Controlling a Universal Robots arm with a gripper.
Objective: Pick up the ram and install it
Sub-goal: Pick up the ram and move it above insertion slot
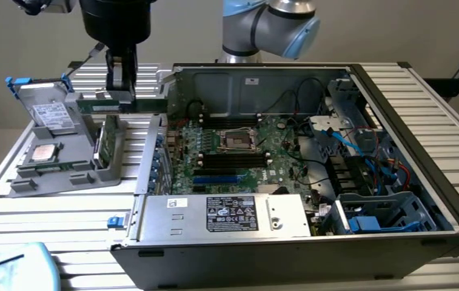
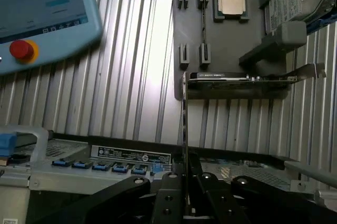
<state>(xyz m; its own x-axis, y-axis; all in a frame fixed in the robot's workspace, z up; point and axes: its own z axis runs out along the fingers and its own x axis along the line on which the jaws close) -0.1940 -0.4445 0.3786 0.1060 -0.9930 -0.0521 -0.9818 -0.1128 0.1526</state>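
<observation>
My gripper (image 1: 120,92) hangs over the gap between the grey parts tray (image 1: 51,182) and the open computer case (image 1: 423,182), shut on the ram (image 1: 144,106). The ram is a long green stick held level, lifted clear of the tray. In the wrist view the ram (image 2: 184,124) appears edge-on as a thin line running out from between the black fingers (image 2: 174,187). The motherboard (image 1: 274,154) lies inside the case, with black memory slots (image 1: 233,161) beside the processor socket (image 1: 235,139).
The tray holds a square silver processor (image 1: 43,151), a grey drive (image 1: 51,115) and an upright card (image 1: 108,142). The case's left wall (image 1: 152,151) stands between tray and motherboard. A power supply (image 1: 225,215) fills the case front. A teach pendant (image 2: 42,13) lies on the slatted table.
</observation>
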